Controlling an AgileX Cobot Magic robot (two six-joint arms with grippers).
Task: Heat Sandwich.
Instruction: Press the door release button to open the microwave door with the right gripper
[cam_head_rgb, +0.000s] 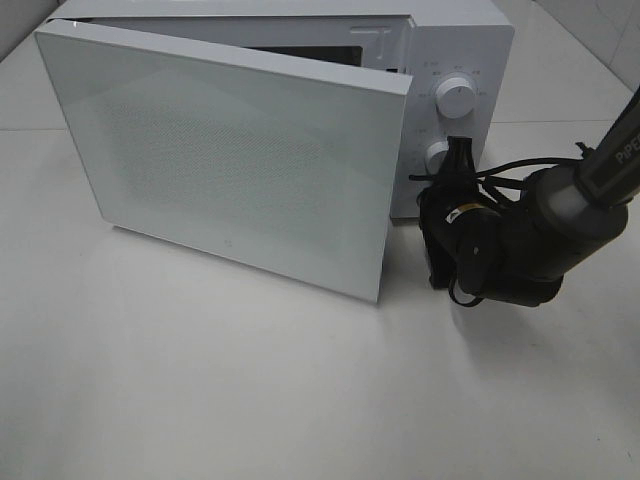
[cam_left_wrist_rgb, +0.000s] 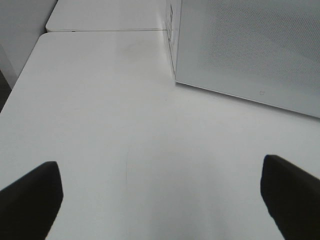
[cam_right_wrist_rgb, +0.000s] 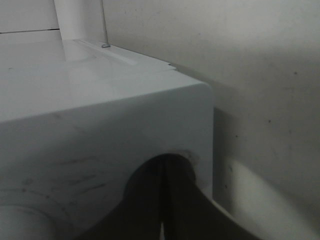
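Note:
The sandwich is out of view in every frame. The white microwave (cam_head_rgb: 470, 45) stands at the back of the table with its door (cam_head_rgb: 240, 160) partly open toward the front, hiding the cavity. My right gripper (cam_head_rgb: 459, 152) is shut with its tips against the control panel, on the lower knob (cam_head_rgb: 436, 155) and below the upper knob (cam_head_rgb: 457, 97). In the right wrist view the closed fingers (cam_right_wrist_rgb: 162, 200) press on the microwave's lower knob. My left gripper (cam_left_wrist_rgb: 160, 200) is open and empty over bare table, facing the door (cam_left_wrist_rgb: 250, 50).
The white table (cam_head_rgb: 250, 400) spreads in front of the microwave. The open door juts out over the middle left of the table. The right arm's black body and cables (cam_head_rgb: 520, 240) hang beside the microwave's right front corner. A table seam (cam_left_wrist_rgb: 100, 30) runs at the far edge.

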